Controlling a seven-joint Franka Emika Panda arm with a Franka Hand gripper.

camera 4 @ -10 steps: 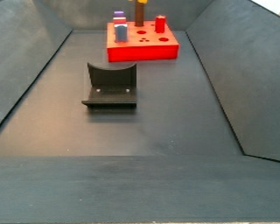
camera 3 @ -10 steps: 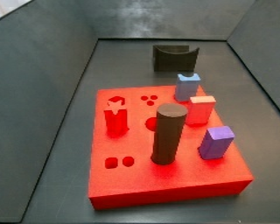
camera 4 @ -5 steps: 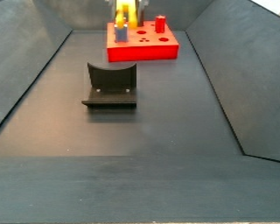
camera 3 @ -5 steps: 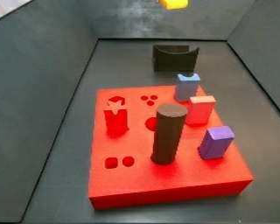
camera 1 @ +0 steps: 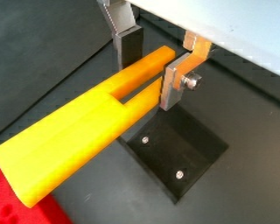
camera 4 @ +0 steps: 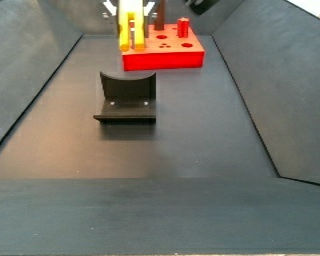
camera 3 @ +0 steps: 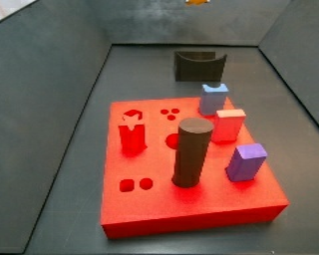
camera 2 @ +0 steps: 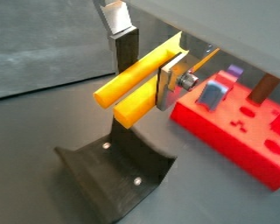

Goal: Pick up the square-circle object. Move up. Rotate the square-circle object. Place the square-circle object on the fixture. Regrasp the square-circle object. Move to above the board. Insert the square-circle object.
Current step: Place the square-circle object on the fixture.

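A side view looks down steeply from just beyond the board (camera 3: 189, 179), close in, facing the fixture (camera 3: 199, 66) near the far wall. A side view sits at the opposite end, farther back, facing up the floor past the fixture (camera 4: 125, 98) to the board (camera 4: 162, 55). Both wrist views ride close behind the gripper (camera 1: 149, 66), looking along the square-circle object (camera 1: 90, 127) down onto the fixture (camera 1: 171, 153); the gripper (camera 2: 146, 66) and fixture (camera 2: 113, 171) appear again with the board (camera 2: 241, 127) beside.

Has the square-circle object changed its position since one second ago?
Yes. The gripper brought the square-circle object into view, now hanging before the board, beyond the fixture.
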